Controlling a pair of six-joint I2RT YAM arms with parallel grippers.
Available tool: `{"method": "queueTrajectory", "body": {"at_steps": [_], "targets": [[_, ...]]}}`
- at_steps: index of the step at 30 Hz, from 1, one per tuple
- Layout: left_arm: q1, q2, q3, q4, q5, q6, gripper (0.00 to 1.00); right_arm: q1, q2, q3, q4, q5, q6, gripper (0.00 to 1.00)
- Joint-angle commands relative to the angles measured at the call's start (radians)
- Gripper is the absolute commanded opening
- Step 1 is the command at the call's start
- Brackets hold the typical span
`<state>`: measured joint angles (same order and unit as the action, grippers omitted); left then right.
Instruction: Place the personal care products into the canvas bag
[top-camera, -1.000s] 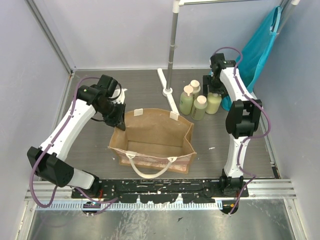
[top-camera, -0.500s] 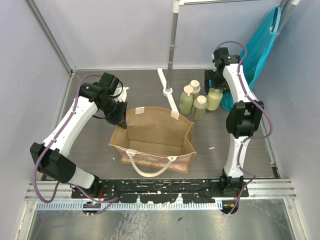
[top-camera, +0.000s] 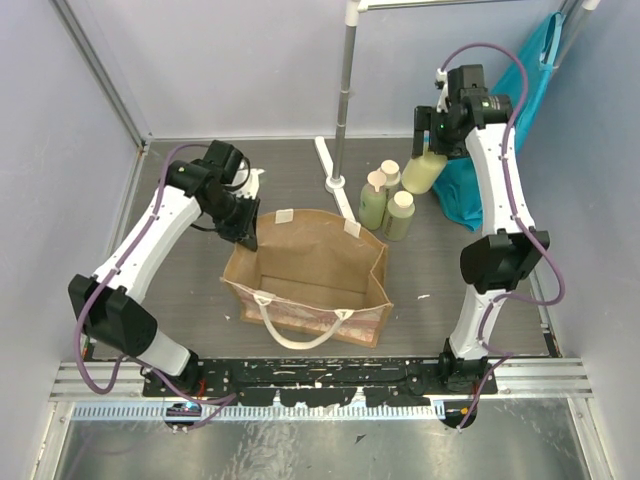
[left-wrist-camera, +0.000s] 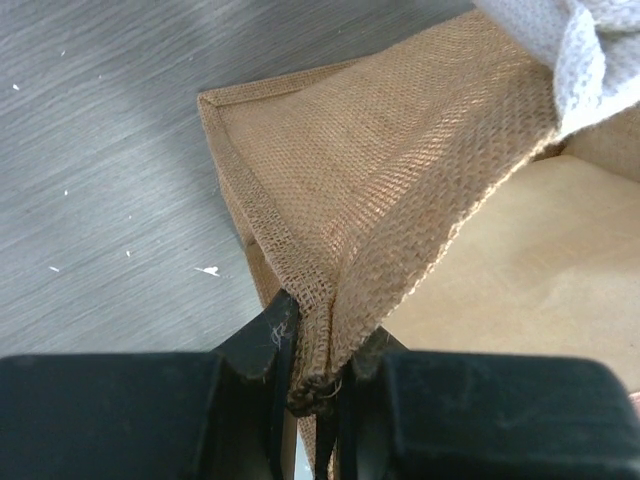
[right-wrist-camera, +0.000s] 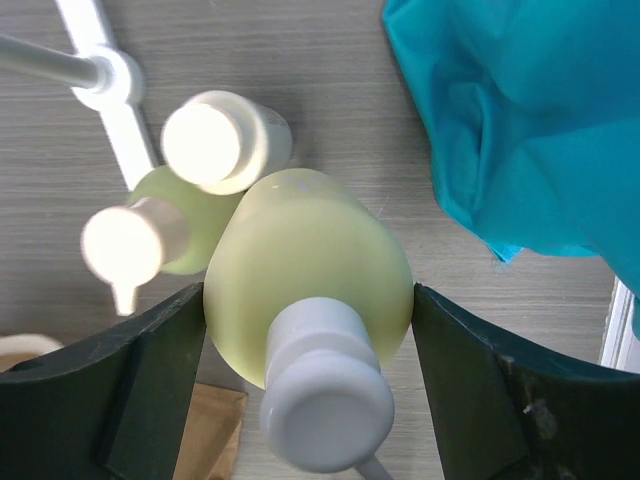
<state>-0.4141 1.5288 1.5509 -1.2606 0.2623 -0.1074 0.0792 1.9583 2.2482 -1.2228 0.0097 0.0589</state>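
Pinches, with left gripper (left-wrist-camera: 315, 375) clamped tight, the ten o'clock rim corner of the boxy tan-brown canvas bag (top-camera: 300, 255) at mid-table. Clasps, between half-spread fingers of right gripper (top-camera: 430, 150), a small translucent yellow-green bottle with white pump top (right-wrist-camera: 305, 260). Holds it aloft at one o'clock of the bag, beside the hanging teal cloth (top-camera: 510, 110). Below, just off the bag's one o'clock corner: three like bottles (top-camera: 373, 205), upright, clustered.

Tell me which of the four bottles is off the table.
The pump-top bottle clamped in the right gripper, held above the rest; the other three bottles stand grouped on the table beside the canvas bag.
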Motion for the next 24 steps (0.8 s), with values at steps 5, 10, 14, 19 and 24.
{"method": "queueTrajectory", "body": {"at_steps": [5, 10, 14, 19, 24], "targets": [[-0.002, 0.050, 0.034, 0.084, 0.044, 0.037, 0.00, 0.049, -0.179, 0.152, 0.044, -0.215, 0.046, 0.17], [-0.002, 0.073, 0.041, 0.104, 0.048, 0.057, 0.00, 0.099, -0.223, 0.144, 0.054, -0.278, 0.047, 0.17], [-0.002, 0.084, 0.043, 0.117, 0.051, 0.068, 0.00, 0.152, -0.258, 0.128, 0.090, -0.329, 0.058, 0.17], [-0.002, 0.093, 0.046, 0.134, 0.056, 0.076, 0.00, 0.228, -0.283, 0.130, 0.177, -0.411, 0.139, 0.16], [-0.002, 0.103, 0.055, 0.143, 0.058, 0.089, 0.00, 0.332, -0.264, 0.140, 0.188, -0.425, 0.157, 0.16]]}}
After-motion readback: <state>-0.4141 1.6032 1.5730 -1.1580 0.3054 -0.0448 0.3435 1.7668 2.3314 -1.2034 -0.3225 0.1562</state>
